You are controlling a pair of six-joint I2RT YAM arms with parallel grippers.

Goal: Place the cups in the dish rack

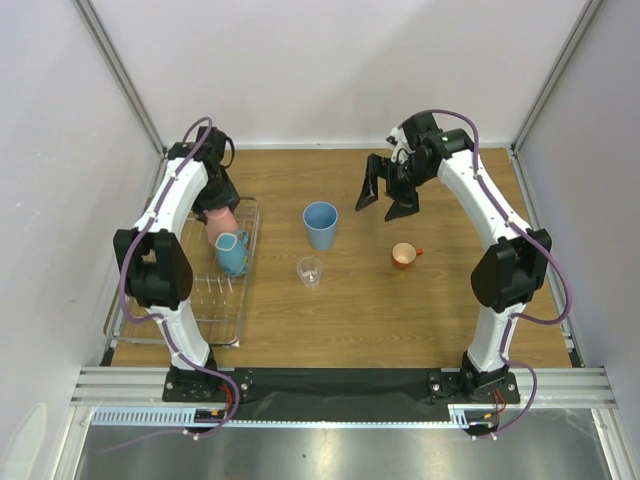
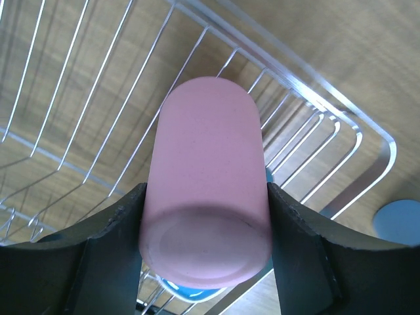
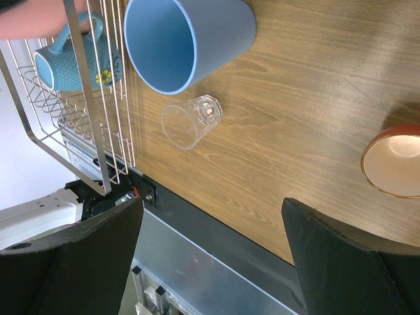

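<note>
Top external view: one mug (image 1: pixel 232 254) is sitting in the dish rack (image 1: pixel 128 334) at 9 o'clock, left gripper (image 2: pixel 207 197) is clamping the pink tumbler (image 1: pixel 221 224), right gripper (image 1: pixel 386 196) is gaping empty, three cups (image 1: pixel 320 224) are waiting.

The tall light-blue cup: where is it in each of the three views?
Top view: light-blue cup stands near centre, right of the rack.
Left wrist: cup partly visible at right edge, beyond the rack corner.
Right wrist: cup at top centre, rack at left.
Shared landmark: the rack.
</note>
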